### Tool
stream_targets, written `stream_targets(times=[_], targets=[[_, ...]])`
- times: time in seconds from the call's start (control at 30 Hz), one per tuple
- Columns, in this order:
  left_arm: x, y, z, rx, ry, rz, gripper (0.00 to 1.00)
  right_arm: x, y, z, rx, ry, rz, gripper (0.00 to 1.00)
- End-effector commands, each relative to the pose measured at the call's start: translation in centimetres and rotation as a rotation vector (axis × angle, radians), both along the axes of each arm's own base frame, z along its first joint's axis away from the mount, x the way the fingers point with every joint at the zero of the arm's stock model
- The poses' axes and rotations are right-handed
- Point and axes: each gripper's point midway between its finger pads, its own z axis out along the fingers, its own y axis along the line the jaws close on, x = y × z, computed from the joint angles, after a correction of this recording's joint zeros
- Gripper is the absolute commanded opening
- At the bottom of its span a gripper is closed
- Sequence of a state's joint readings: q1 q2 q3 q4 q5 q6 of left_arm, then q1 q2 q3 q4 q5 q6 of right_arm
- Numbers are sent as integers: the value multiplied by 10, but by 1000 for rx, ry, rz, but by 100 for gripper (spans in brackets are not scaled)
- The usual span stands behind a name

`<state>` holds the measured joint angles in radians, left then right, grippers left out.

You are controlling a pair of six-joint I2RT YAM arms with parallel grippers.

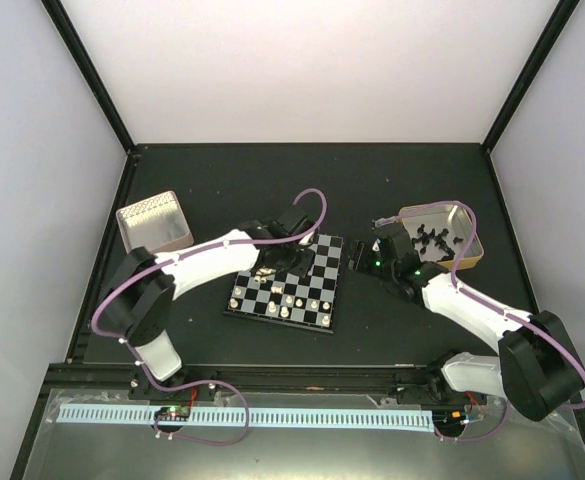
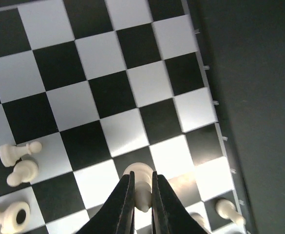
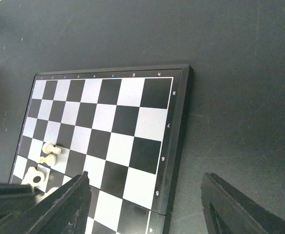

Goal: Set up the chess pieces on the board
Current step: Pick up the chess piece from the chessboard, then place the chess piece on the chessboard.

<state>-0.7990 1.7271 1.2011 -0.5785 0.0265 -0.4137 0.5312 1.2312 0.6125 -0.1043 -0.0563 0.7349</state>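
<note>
left tool (image 2: pixel 142 175) pinching one white piece (image 2: pixel 138 170) over the board (image 2: pixel 118 83); right tool (image 3: pixel 146 178) wide, empty. Several chess pieces (image 2: pixel 23 170) placed, most apparently remaining.

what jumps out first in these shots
The black-and-silver board sits mid-table with several cream-white pieces along its near edge. The left gripper is pinched on one cream piece over the board, while the right gripper hangs open between the board and a tin of black pieces.
</note>
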Motion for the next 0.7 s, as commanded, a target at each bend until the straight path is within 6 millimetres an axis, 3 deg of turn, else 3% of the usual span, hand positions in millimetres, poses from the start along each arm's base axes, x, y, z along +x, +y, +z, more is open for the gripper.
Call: stream_targets(times=[0.0, 0.2, 0.4, 0.67], targets=[[-25, 3, 27, -7, -35, -46, 4, 4, 1, 5, 7, -21, 7, 62], [-60, 15, 25, 54, -30, -40, 4, 4, 2, 3, 10, -14, 7, 62], [-104, 6, 21, 35, 6, -81, 4, 4, 2, 1, 8, -8, 5, 61], [-115, 6, -2, 94, 22, -63, 4, 4, 4, -1, 15, 0, 11, 61]])
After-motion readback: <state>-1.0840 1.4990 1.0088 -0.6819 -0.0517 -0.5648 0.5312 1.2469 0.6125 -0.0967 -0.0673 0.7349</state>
